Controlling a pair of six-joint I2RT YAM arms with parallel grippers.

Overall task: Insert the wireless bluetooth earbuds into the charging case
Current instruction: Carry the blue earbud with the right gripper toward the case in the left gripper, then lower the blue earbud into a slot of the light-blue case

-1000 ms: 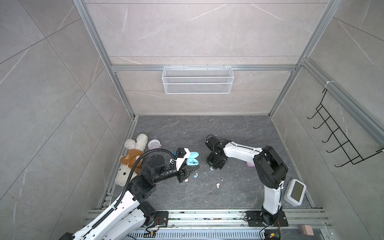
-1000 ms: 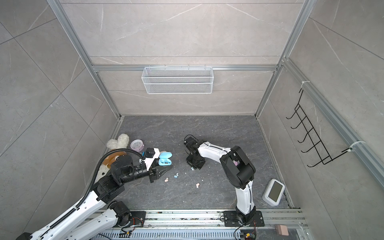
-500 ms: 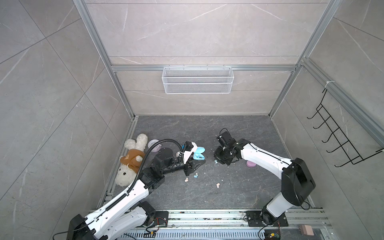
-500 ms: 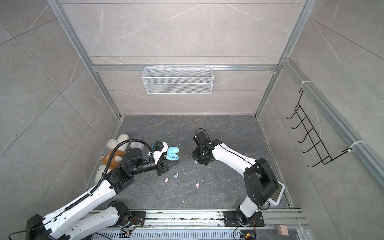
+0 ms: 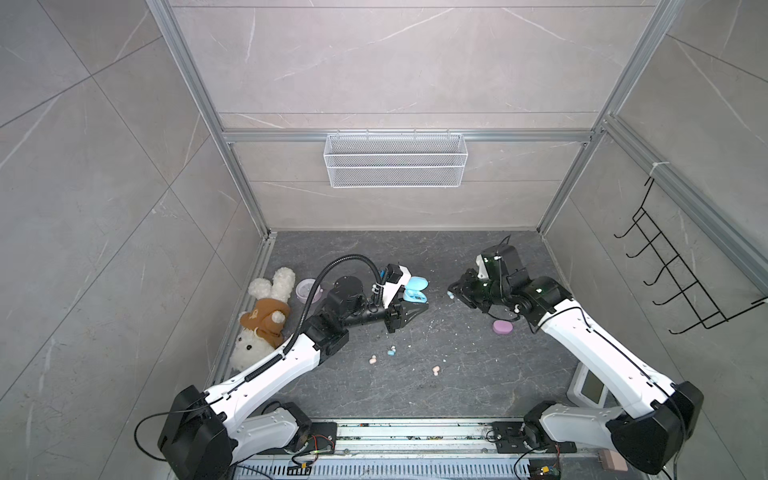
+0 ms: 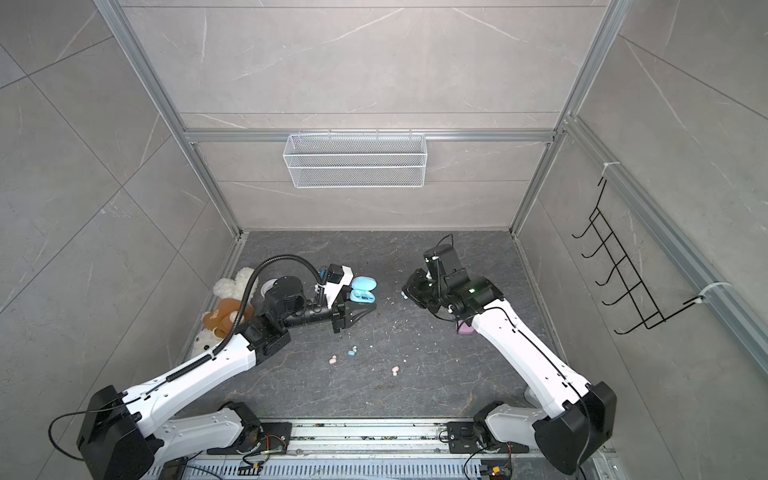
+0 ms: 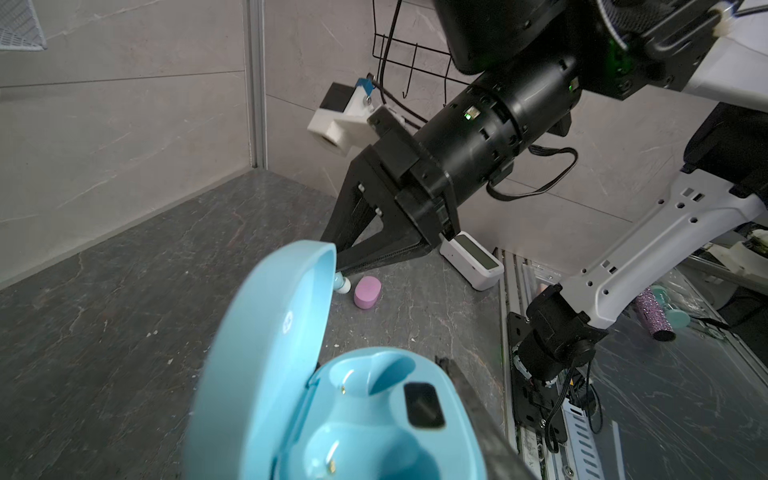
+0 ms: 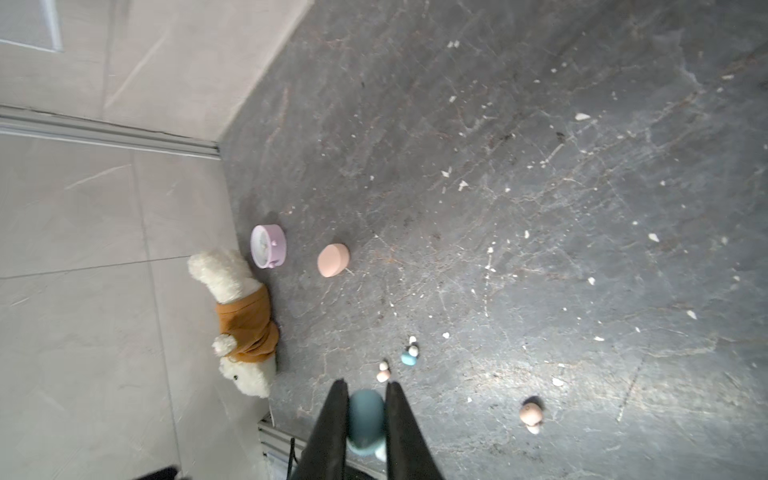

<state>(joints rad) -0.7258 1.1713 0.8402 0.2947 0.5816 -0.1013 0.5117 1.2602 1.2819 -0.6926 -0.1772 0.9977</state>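
Right wrist — earbud (image 8: 365, 419) between jaws.

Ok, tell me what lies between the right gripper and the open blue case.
Only bare floor. Both top views show the right gripper, shut on a blue earbud, facing the blue case across that gap.

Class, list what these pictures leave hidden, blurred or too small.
Peach-pink oval case: behind the left arm in both top views.
Light blue earbud in the right gripper: blurred in right wrist view; lid of the open blue charging case covers part in left wrist view.
Tiny pale floor bud, right wrist view: too small to tell colour.
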